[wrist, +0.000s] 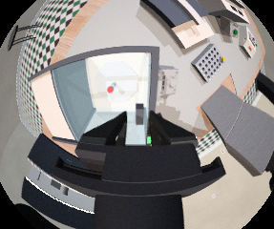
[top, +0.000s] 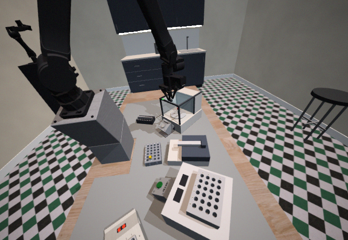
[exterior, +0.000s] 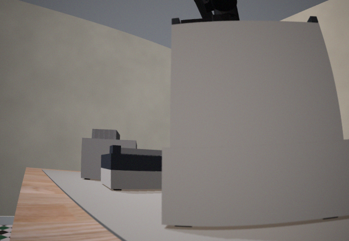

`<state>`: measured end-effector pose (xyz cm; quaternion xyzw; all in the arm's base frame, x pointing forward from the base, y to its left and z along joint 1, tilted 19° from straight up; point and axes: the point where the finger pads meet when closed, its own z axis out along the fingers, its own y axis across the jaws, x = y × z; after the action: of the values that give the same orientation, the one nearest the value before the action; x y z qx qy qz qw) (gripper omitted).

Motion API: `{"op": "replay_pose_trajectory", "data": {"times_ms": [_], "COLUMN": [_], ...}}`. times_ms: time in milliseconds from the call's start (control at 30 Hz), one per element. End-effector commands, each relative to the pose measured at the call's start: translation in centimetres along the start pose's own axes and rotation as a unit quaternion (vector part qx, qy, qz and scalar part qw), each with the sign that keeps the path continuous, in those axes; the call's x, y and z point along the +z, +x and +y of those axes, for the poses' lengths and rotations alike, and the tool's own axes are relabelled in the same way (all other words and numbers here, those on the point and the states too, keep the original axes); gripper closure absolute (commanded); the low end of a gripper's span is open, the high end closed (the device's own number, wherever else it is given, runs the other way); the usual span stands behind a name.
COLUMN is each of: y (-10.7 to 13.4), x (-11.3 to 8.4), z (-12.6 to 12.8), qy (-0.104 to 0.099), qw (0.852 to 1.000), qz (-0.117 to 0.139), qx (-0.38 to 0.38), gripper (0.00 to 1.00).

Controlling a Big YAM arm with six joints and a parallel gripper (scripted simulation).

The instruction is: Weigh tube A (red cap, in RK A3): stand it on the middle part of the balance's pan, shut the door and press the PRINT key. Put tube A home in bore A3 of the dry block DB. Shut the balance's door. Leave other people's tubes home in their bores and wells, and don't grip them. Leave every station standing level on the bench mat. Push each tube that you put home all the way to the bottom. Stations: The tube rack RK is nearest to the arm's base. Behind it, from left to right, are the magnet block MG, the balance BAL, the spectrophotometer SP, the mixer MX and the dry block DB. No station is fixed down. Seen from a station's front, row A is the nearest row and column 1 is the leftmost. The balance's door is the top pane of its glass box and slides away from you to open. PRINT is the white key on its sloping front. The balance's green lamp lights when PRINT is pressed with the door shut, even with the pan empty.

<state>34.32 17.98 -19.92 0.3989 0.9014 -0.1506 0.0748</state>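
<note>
Wrist view: tube A weighed, apparently

Red-capped tube A (top: 177, 108) (wrist: 110, 89) stands on the pan; the green lamp (top: 162, 99) (wrist: 149, 139) glows. Gripper (top: 170, 99) (wrist: 137, 114), parted and grasping nothing, nears the door handle (wrist: 139, 115). Homing and final door closing remain.

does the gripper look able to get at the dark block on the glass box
Probably yes: the gripper is open, its fingertips close to the dark block, and nothing visible blocks the way.
</note>
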Motion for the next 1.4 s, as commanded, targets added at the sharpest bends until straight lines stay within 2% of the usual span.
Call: {"op": "replay_pose_trajectory", "data": {"times_ms": [0,900,933,1367], "y": [-0.25,-0.25,-0.25,-0.25], "x": [-0.48,-0.48,-0.48,-0.48], "z": [0.93,0.93,0.93,0.93], "qy": [-0.010,-0.010,-0.010,-0.010], "qw": [1.000,1.000,1.000,1.000], "qz": [-0.002,-0.002,-0.002,-0.002], "qx": [0.002,0.002,0.002,0.002], "gripper": [0.70,0.70,0.94,0.94]}}
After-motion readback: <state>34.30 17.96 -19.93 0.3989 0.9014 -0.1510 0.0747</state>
